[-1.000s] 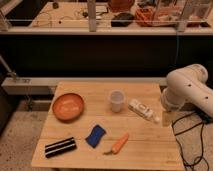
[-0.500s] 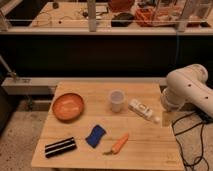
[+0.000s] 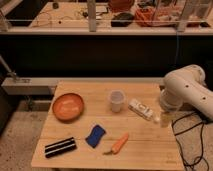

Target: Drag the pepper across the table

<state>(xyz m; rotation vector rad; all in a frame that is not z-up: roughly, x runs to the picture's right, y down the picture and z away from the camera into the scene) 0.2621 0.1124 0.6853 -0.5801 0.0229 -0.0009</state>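
The pepper [image 3: 119,144] is a small slender orange vegetable with a dark stem tip. It lies near the front edge of the light wooden table [image 3: 150,150], just right of a blue sponge [image 3: 95,135]. My white arm [image 3: 185,92] curves in from the right. My gripper [image 3: 165,120] hangs at the table's right edge, well to the right of the pepper and a little behind it, not touching it.
A round orange bowl [image 3: 68,106] sits at the left. A clear cup [image 3: 116,100] stands in the middle. A white bottle [image 3: 141,109] lies on its side near my gripper. A black striped object [image 3: 60,147] lies at the front left. Cables hang at the right.
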